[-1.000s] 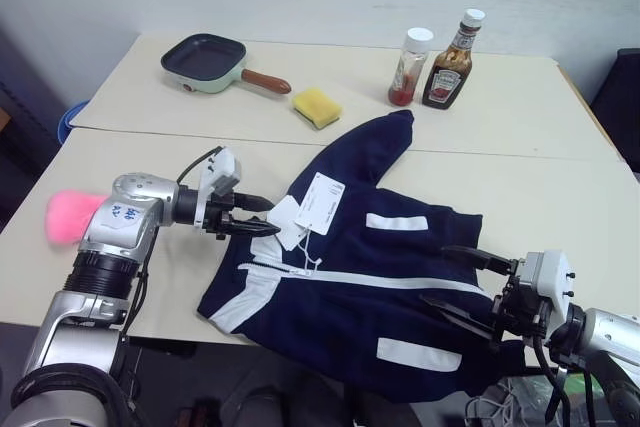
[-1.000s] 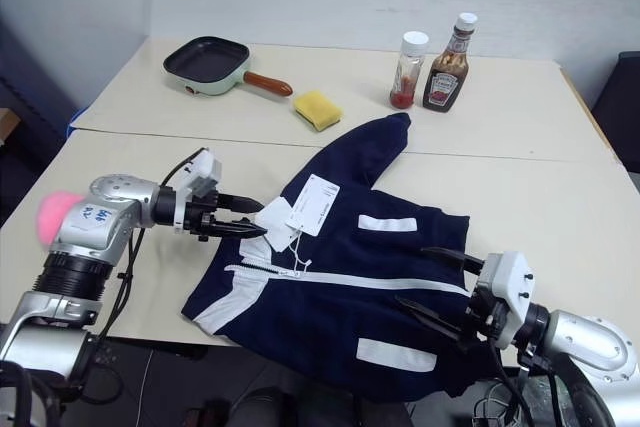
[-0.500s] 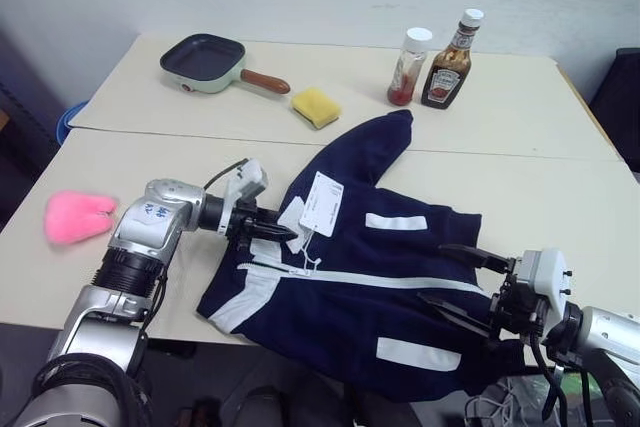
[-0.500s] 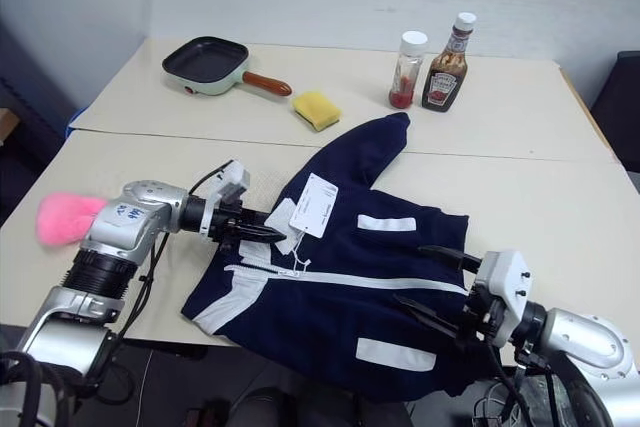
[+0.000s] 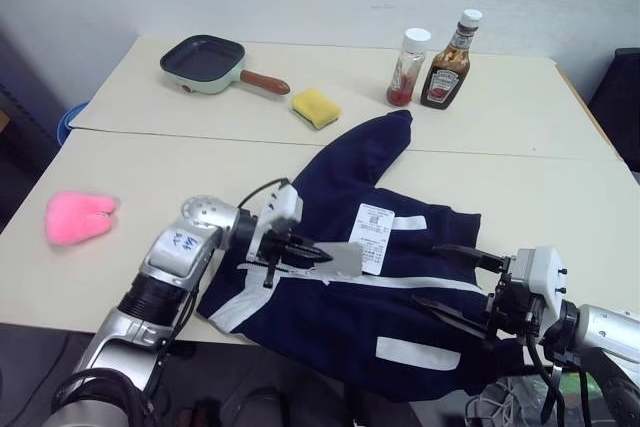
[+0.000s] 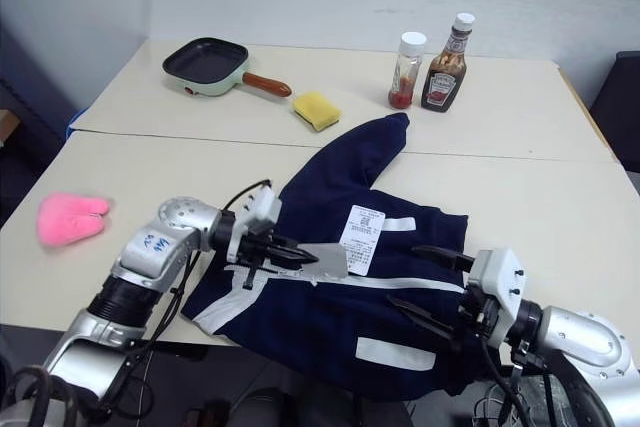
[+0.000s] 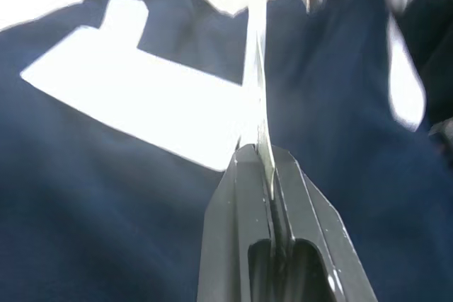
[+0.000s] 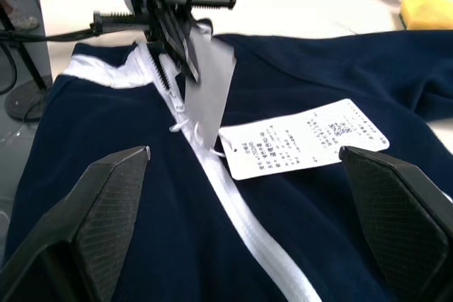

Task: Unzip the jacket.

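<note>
Left gripper (image 5: 318, 256) now pinching paper tag (image 5: 343, 259), dragged rightward over jacket (image 5: 400, 317).

Head cameras overlook the jacket (image 5: 370, 287); wrist cameras view it closely.

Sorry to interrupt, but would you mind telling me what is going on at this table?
A robot is working on a navy jacket spread on the table. Its left end effector is shut on a white paper tag near the collar end of the white zipper, which looks closed. The right end effector hovers open over the jacket's other end, holding nothing. A pan, sponge, two bottles and a pink toy lie untouched.
</note>
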Available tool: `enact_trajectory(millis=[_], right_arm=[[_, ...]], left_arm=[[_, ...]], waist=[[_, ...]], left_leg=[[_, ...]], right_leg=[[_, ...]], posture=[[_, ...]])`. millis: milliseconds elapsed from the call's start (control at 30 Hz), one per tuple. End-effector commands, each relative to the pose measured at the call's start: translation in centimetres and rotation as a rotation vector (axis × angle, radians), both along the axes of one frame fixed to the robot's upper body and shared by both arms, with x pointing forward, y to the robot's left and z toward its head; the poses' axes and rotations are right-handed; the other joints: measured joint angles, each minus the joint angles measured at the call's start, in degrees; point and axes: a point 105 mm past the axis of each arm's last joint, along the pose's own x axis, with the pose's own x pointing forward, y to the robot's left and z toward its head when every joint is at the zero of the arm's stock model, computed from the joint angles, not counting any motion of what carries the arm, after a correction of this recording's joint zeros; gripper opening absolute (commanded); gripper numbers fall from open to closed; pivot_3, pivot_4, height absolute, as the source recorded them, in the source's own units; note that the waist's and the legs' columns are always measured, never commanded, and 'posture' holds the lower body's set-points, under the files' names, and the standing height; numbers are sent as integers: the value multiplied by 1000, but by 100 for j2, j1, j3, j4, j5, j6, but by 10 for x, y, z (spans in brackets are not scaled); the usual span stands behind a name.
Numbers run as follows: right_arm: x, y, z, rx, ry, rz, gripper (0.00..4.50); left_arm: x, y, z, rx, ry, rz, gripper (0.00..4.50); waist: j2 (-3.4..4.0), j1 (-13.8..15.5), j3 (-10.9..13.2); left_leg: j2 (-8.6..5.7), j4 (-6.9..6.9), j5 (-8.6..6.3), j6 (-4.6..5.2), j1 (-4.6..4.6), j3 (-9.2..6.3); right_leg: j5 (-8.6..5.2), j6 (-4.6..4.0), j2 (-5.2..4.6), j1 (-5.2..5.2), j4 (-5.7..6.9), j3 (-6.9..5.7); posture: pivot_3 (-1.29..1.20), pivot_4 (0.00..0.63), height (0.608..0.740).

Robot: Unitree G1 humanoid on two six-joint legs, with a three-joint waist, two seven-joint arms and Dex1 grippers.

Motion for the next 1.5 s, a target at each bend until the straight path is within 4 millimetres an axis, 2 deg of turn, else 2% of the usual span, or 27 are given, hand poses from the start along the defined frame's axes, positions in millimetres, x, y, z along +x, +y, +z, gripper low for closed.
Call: enact_trajectory(millis=[33,100,233,267,367,467,567,733,933,1300,1467,1500], right_arm=[[-2,3,8,-16,-17,14,4500],[0,7,13,-24,-40,41,4500],[6,20,17,-5,44,78,4500],[9,23,15,-7,87,70,4500],[18,23,2,-11,271,-29,4500],[20,24,-14,1,452,-86,4500],[28,26,-20,38,543,-135,4500],[50,43,-12,216,586,-136,4500],[57,64,-27,196,653,-112,4500],[55,105,-24,239,769,36,4500],[63,126,-40,181,802,39,4500],[66,128,-42,171,796,25,4127]], left_arm=[[-7,-7,7,-41,-77,-40,844],[-11,-3,8,-58,-85,-50,1495],[-15,11,14,-93,-178,-68,2769],[-13,15,16,-102,-191,-55,2895],[-8,31,20,-102,-256,-22,2895],[-10,50,15,-41,-304,-44,3459],[-11,61,11,-4,-340,-59,4437],[-12,70,-2,33,-327,-64,4474],[-10,73,-15,74,-319,-45,4474],[-7,75,-25,81,-318,15,4474],[-4,73,-31,93,-313,25,4474],[-4,72,-31,93,-311,28,4500]], waist=[[0,1,0],[0,-15,0],[0,-60,0],[0,-61,0],[0,-63,0],[0,-58,0],[0,-73,0],[-2,-131,-2],[-1,-157,-1],[-1,-178,-2],[1,-192,-3],[1,-192,-4]], left_leg=[[0,0,0,0,-1,0],[1,0,0,1,-1,0],[3,0,1,-2,3,1],[6,-1,2,-3,5,0],[8,-3,3,-4,1,-5],[7,-5,2,-3,-1,-8],[7,-8,1,-1,-6,-8],[7,-8,0,1,-11,-8],[7,-8,-4,8,-34,-8],[7,-5,-4,9,-48,-8],[7,-5,-3,8,-50,-9],[6,-5,-3,9,-53,-8]], right_leg=[[0,0,0,0,0,0],[0,0,0,0,-1,0],[0,0,1,0,4,3],[0,0,1,-1,4,2],[0,-1,-1,-2,3,-2],[0,-1,-7,-3,1,-5],[0,-1,-10,-5,-5,-6],[0,-1,-9,-7,-6,-9],[0,-1,-9,-26,-6,-11],[1,0,-13,-42,0,-12],[0,0,-13,-47,3,-14],[1,0,-13,-49,3,-14]], posture=[[0,150,740],[0,150,740],[0,150,740],[0,150,740],[0,150,740],[0,150,740],[0,150,740],[0,150,740],[0,150,740],[0,150,740],[0,150,740],[0,150,740]])
